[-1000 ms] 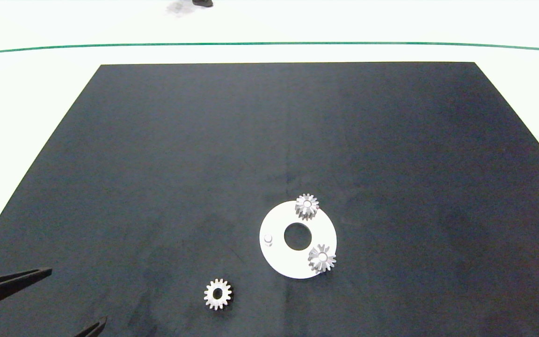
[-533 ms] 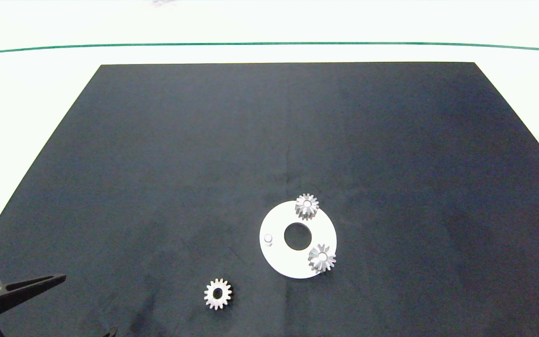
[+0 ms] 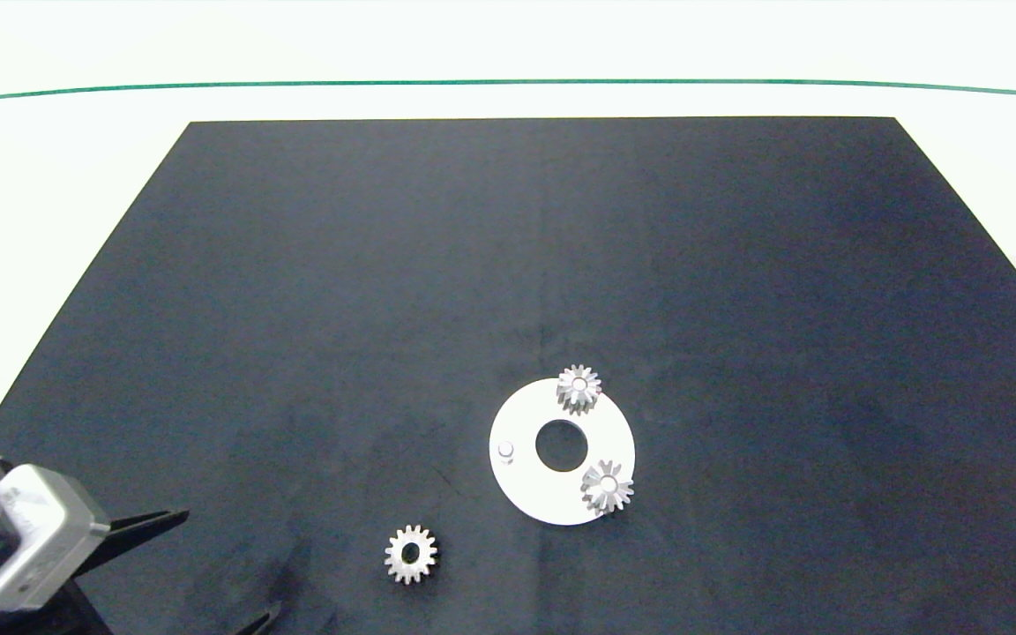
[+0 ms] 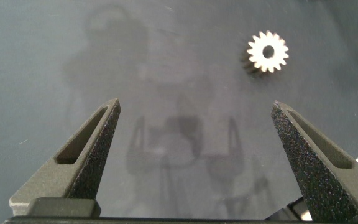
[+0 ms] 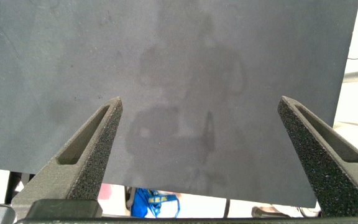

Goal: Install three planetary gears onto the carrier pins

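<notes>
Matting first: the dark mat (image 3: 508, 265) fills most of the white table (image 3: 49, 176), and near its front edge we see the white disc (image 3: 533, 494) lying flat, its large centre hole open. Two planetary gears are already seated on it, one on the far pin (image 3: 578, 387) and one on the near-right pin (image 3: 606, 486); the third carrier pin (image 3: 505, 451) stands bare at the disc's left side. Loose gear (image 3: 411, 554) lies flat on the mat, near and to the left of the disc, well apart from it — its bore points straight up, so it has no long axis to speak of and any grip across the teeth should serve. Our left gripper (image 3: 208, 564) comes in from the front-left corner with its fingers spread wide and nothing between them; the gear sits ahead of it toward the centre, and in the wrist view (image 4: 267, 52) it lies beyond the fingers and off toward one of them rather than centred. We judge the left arm the nearer by far. Our right gripper (image 5: 204, 143) hangs open and empty over bare mat by its edge, out of the head view.
</notes>
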{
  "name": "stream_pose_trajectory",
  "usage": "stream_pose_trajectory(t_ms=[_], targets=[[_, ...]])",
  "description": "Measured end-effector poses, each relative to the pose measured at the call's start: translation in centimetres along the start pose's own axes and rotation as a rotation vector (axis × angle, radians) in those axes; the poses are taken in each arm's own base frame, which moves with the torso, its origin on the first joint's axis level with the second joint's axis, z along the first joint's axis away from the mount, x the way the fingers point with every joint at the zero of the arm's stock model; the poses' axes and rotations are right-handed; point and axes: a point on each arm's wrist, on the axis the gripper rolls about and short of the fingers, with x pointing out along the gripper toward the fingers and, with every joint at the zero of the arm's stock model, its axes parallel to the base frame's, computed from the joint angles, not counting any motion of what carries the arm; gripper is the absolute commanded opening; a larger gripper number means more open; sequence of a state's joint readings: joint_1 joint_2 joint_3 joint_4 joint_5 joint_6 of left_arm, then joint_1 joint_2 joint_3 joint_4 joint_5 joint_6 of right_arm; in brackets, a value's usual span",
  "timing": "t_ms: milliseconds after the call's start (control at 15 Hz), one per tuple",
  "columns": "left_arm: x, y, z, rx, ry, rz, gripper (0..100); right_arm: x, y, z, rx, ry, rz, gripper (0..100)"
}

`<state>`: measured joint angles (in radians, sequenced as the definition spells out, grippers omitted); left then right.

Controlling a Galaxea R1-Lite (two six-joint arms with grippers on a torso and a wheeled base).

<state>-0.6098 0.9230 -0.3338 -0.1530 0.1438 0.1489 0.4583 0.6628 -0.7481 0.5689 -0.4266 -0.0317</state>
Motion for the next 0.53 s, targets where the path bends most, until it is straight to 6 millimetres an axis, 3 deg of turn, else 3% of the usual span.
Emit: stream_pose_trajectory(t_ms=[533], targets=[[1.6,-1.3,0.3,0.081,0.075,0.000,100,0.6,0.3,-0.3,-0.019,0.034,-0.004,100]])
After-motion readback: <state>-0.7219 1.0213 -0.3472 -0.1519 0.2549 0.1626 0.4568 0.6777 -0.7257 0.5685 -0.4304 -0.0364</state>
